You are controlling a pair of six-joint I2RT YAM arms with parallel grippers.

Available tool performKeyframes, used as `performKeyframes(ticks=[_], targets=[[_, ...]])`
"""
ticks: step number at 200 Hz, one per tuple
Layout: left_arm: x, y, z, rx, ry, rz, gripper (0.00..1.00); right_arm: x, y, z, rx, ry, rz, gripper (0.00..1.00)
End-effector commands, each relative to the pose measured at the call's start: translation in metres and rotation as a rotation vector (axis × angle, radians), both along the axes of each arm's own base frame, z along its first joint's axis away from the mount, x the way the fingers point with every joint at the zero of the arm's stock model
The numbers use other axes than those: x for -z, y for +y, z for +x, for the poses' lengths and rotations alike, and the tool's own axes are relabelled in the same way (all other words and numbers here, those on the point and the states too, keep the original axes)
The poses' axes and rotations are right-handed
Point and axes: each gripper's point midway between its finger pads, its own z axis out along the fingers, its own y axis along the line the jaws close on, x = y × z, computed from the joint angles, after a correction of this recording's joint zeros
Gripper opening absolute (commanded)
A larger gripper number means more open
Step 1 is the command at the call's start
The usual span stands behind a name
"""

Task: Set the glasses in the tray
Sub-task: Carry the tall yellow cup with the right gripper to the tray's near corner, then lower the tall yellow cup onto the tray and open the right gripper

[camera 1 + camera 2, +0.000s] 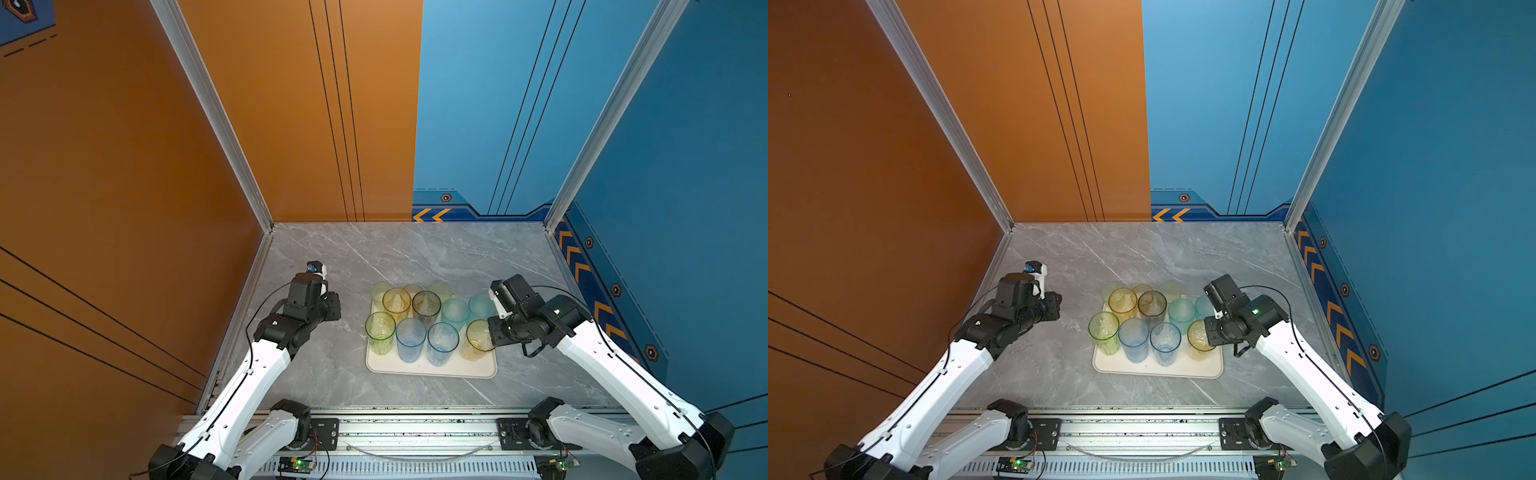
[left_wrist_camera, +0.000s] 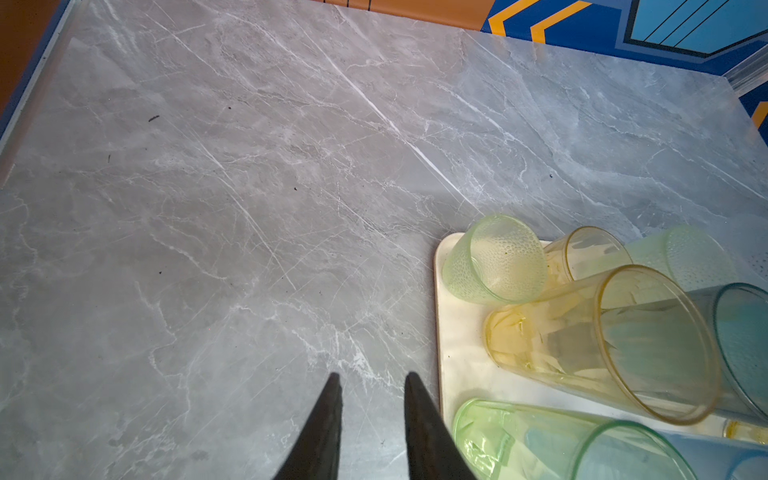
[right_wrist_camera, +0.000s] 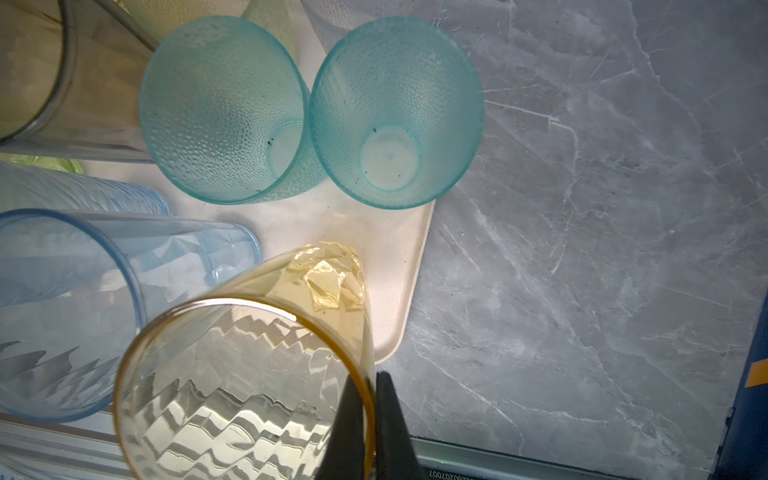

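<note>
Tinted glasses point(image 1: 410, 340) stand crowded in the tray point(image 1: 432, 369) on the counter point(image 1: 415, 253). The right end effector point(image 3: 371, 399) pinches the rim of the yellow glass point(image 3: 232, 374) at the tray's 4 o'clock corner; the left end effector point(image 2: 372, 382), narrowly parted and empty, hovers at its 9 o'clock.

The left arm point(image 1: 266, 361) reaches forward on the left in both top views, elbow bent, with its wrist point(image 1: 307, 299) turned downward. The left gripper point(image 2: 372, 376) points down, and its two dark fingers point(image 2: 328, 424) stand a little apart with nothing between them. The right arm point(image 1: 602, 357) stretches in from the right, its forearm angled inward and its end joint bent down. The right gripper point(image 3: 370, 380) is pinched tight on the wall of the yellow tumbler point(image 3: 232, 395) at the rim, one finger inside the tumbler and the other outside.
</note>
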Motion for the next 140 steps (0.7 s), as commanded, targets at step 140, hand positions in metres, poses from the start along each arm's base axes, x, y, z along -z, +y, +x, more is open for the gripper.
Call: performKeyframes(ticks=[140], targets=[[-0.006, -0.003, 0.003, 0.008, -0.016, -0.017, 0.29, 0.022, -0.001, 0.003, 0.038, 0.031, -0.002, 0.00]])
